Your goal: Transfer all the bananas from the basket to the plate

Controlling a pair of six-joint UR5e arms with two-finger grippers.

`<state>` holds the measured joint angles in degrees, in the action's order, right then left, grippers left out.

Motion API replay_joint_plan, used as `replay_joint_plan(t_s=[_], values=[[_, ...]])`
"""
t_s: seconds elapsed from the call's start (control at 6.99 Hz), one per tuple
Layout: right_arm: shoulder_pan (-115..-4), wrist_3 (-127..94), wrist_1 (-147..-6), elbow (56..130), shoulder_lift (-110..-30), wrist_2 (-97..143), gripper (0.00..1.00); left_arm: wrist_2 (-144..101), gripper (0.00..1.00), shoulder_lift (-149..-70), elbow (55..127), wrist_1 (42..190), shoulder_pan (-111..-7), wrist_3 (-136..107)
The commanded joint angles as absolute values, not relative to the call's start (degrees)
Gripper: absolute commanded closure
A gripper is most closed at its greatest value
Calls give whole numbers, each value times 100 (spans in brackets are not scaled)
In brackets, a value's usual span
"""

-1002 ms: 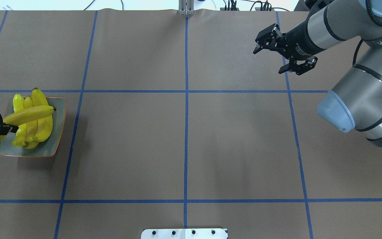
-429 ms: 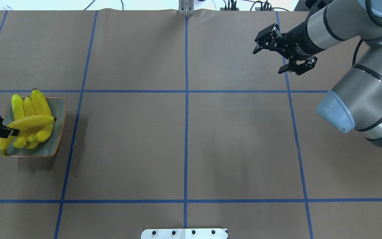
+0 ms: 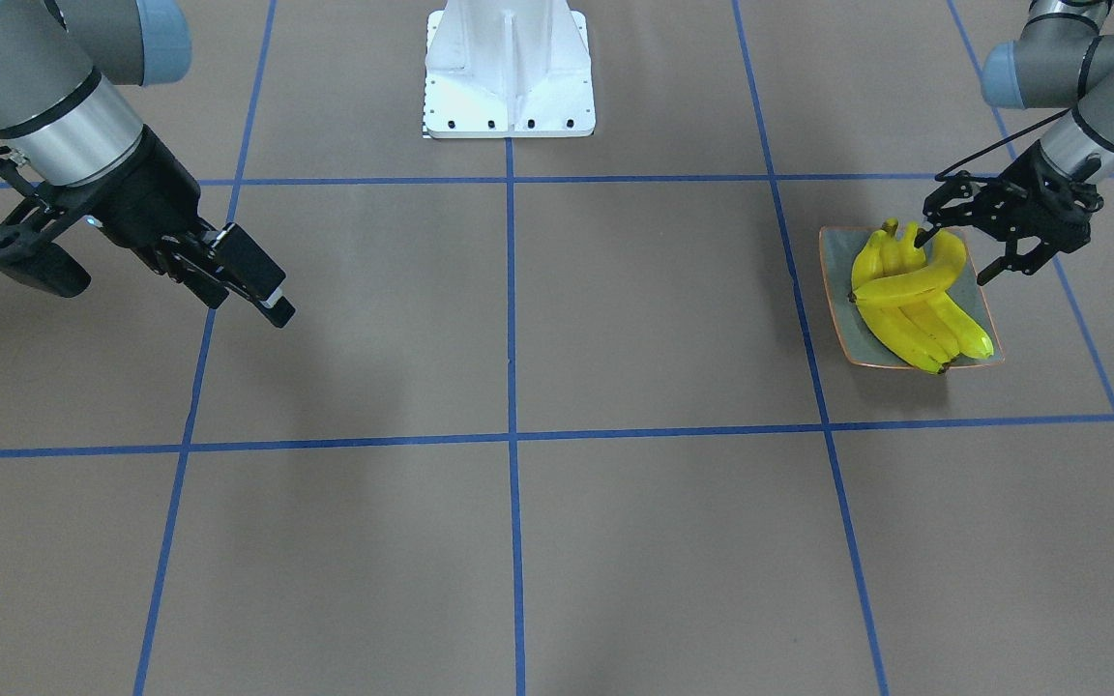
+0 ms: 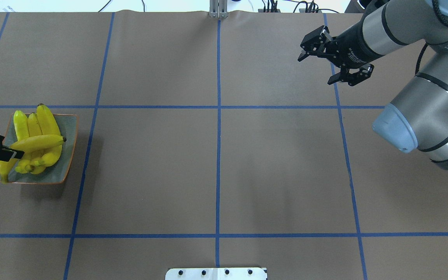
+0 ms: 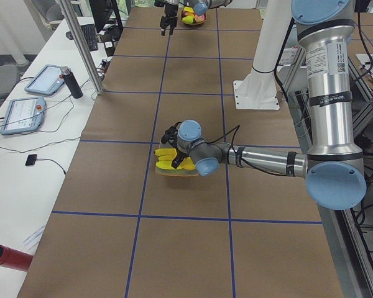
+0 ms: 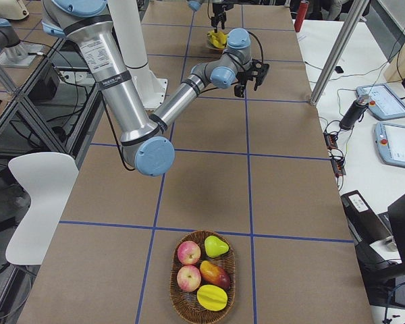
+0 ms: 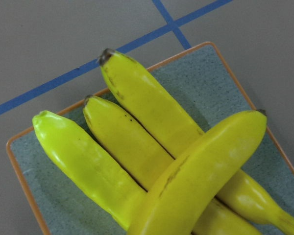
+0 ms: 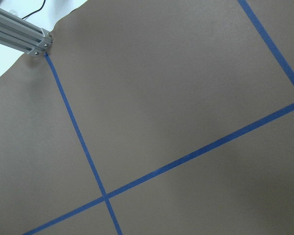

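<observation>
Three bananas (image 4: 37, 124) lie side by side on the grey-blue plate (image 4: 68, 155), and a fourth banana (image 3: 905, 288) rests across them. My left gripper (image 3: 956, 256) is low over the plate's left edge. It is open, its fingers straddling the crossing banana's end with a gap on both sides. The left wrist view is filled with bananas (image 7: 206, 171) and plate (image 7: 215, 83). My right gripper (image 4: 314, 71) hangs open and empty over bare table far to the right. The basket (image 6: 177, 297) holds other fruit and no bananas.
The basket sits at the table's right end, holding apples (image 6: 189, 253), a pear (image 6: 217, 246) and other fruit. The white robot base (image 3: 509, 72) stands at the middle of the near edge. Brown paper with blue tape lines covers the table.
The crossing banana came free of my left gripper and settled onto the other three; it has stayed put since. My right gripper stayed where it was.
</observation>
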<state>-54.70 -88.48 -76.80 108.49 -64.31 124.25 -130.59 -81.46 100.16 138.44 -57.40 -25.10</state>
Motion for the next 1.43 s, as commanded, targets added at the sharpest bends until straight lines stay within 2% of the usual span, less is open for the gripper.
replay_joint_plan(t_s=[0.0, 0.14, 0.43, 0.57, 0.86, 1.29], values=[[-5982, -7864, -7752, 10811, -6660, 12934, 0, -13289, 0, -8496, 10203, 12952, -6247, -2496], [-6333, -6909, -7926, 10802, -6914, 13051, 0, -13280, 0, -8543, 10317, 12642, -6275, -2496], [-6888, -4231, -9633, 10872, -7005, 13061, 0, -13228, 0, -8850, 10353, 11975, -6441, -2183], [-7091, -3236, -9929, 10829, -7214, 13061, 0, -13219, 0, -9051, 10380, 11362, -6730, -1614], [-7757, -1153, -10037, 10627, -7959, 13017, 0, -13219, 0, -9420, 10389, 10044, -7327, -253], [-8830, 645, -9985, 10013, -8672, 13480, 0, -13288, 0, -9589, 10284, 8519, -8416, 1465]])
